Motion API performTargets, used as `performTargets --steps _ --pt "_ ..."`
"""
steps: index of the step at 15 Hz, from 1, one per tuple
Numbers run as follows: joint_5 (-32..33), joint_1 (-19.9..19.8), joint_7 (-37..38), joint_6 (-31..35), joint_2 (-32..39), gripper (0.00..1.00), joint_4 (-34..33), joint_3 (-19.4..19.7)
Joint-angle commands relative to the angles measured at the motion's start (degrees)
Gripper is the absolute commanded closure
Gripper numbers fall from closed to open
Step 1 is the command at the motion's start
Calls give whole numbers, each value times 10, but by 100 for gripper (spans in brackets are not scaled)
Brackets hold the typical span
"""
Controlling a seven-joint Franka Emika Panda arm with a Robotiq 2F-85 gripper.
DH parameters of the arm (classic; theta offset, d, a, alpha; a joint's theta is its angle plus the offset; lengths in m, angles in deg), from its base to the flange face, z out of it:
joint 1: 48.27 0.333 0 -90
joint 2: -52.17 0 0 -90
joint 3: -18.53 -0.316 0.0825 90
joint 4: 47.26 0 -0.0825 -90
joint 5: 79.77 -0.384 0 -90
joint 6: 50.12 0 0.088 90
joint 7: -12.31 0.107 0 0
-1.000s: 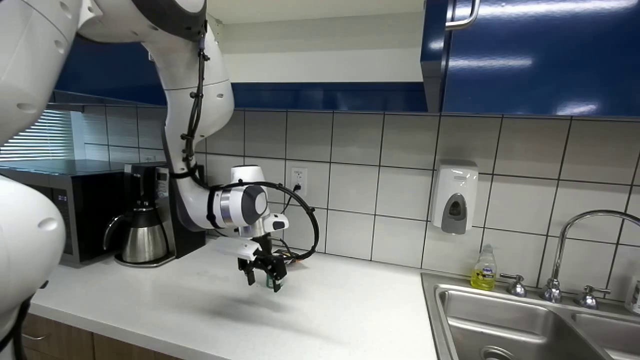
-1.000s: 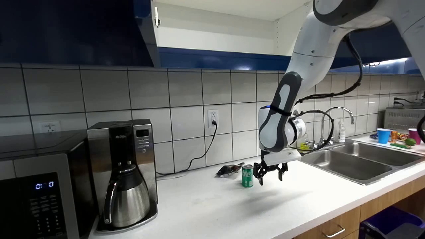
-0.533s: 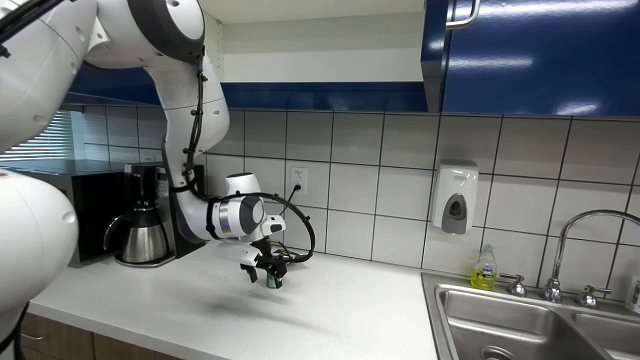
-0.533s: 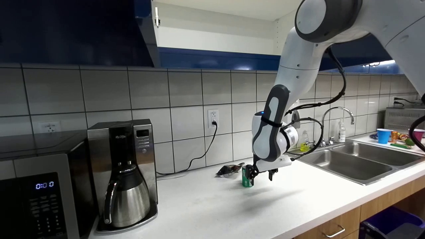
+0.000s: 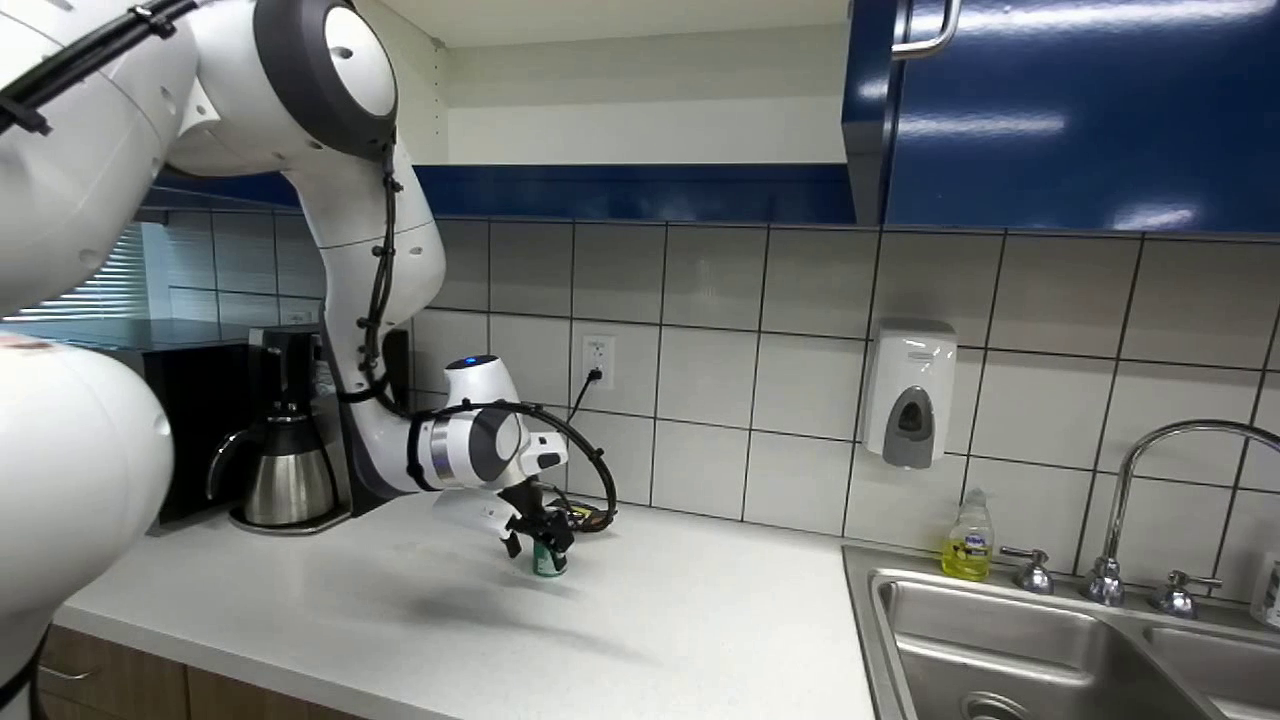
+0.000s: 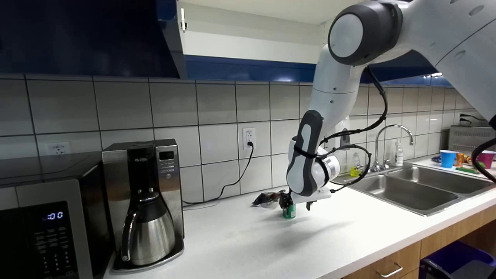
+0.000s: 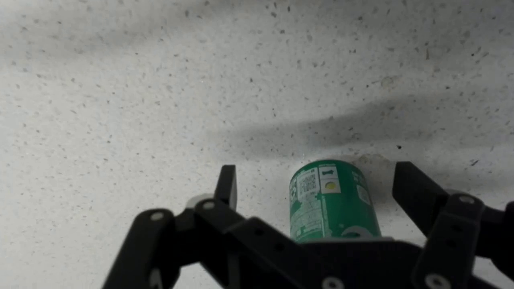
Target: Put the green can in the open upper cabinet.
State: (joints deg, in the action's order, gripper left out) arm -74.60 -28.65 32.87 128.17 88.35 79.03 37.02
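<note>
The green can [image 5: 548,563] stands upright on the white counter in both exterior views [image 6: 289,212]. In the wrist view the can [image 7: 333,200] lies between my fingers, with space on both sides; its top is hidden behind the gripper body. My gripper [image 7: 316,176] is open, pointing down and tilted. In both exterior views the gripper [image 5: 538,548] is low around the upper part of the can and hides it. The open upper cabinet [image 5: 650,130] is above the counter, with a pale interior and dark blue frame; it also shows in an exterior view [image 6: 252,44].
A coffee maker [image 6: 170,193] and a microwave [image 6: 89,209] stand at one end of the counter. A dark packet [image 6: 267,198] lies behind the can by the tiled wall. A sink [image 5: 862,620] is at the other side. A blue cabinet door [image 5: 1080,130] stands beside the opening.
My arm has come down and the gripper has moved from beside the can to around its upper part. The fingers stay open. The can has not visibly moved.
</note>
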Motion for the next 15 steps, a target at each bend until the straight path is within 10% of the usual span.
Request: performTargets --steps 1,15 --pt "-33 25 -7 15 26 0 -25 19" --pt "-80 54 -15 36 71 0 -74 45"
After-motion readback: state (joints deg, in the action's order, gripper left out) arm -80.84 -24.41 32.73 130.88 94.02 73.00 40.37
